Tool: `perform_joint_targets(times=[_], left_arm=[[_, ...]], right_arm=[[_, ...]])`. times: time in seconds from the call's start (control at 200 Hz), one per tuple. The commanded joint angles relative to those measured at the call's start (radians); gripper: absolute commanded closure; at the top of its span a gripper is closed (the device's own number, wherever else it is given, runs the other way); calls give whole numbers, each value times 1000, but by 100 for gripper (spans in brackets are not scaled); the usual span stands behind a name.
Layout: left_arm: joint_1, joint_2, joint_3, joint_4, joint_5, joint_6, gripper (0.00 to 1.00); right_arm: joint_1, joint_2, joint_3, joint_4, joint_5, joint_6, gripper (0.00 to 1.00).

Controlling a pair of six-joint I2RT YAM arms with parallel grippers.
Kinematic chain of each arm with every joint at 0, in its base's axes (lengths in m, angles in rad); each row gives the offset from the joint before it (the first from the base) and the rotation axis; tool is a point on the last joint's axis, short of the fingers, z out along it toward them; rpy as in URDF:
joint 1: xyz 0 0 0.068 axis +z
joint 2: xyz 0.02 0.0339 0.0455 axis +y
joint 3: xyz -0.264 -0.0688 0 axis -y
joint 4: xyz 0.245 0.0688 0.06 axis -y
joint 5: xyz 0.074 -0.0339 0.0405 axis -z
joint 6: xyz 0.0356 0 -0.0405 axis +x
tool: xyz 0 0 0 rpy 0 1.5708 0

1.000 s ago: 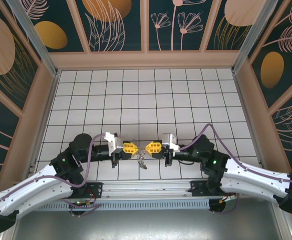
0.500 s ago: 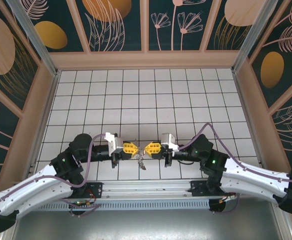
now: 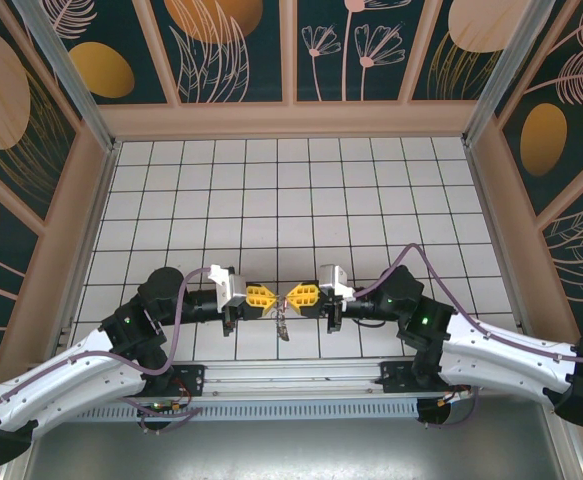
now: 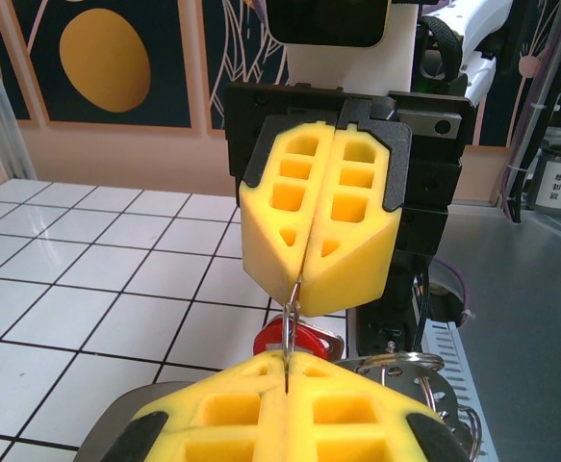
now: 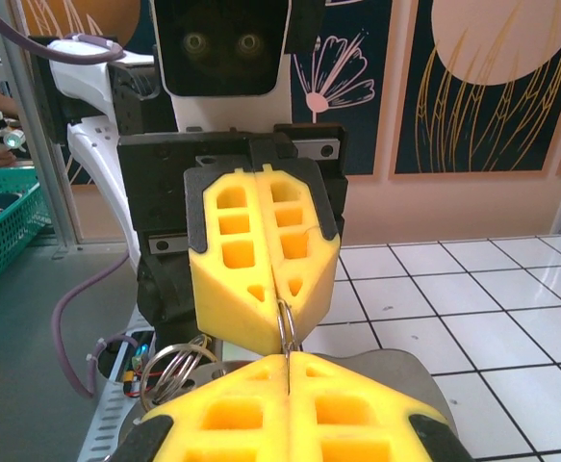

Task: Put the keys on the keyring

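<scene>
Top view: the left end effector (image 3: 269, 297) and right end effector (image 3: 293, 295) meet tip to tip over the near middle of the white tiled desk (image 3: 291, 190). Both are closed on the keyring (image 3: 282, 322), which dangles between them. Dark floral wall panels enclose the desk.

Left wrist view: thin keyring wire runs between the yellow foam pads (image 4: 261, 241). The red key (image 4: 299, 339) hangs just beneath.

Right wrist view: silver loops (image 5: 174, 371) hang low on the left.

The keyring looks light, stiff and slippery. The key is probably best pinched by its flat red head.
</scene>
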Motion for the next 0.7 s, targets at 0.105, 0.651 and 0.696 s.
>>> perform_joint_targets(times=[0.105, 0.651, 0.696], left_arm=[[-6, 3, 33, 24, 7, 14, 100], [-6, 11, 37, 20, -1, 12, 100], [-5, 11, 37, 18, -1, 11, 100]], right_arm=[[-3, 4, 49, 50, -37, -4, 100], [-3, 18, 74, 37, -49, -25, 100], [-2, 20, 77, 34, -49, -26, 100]])
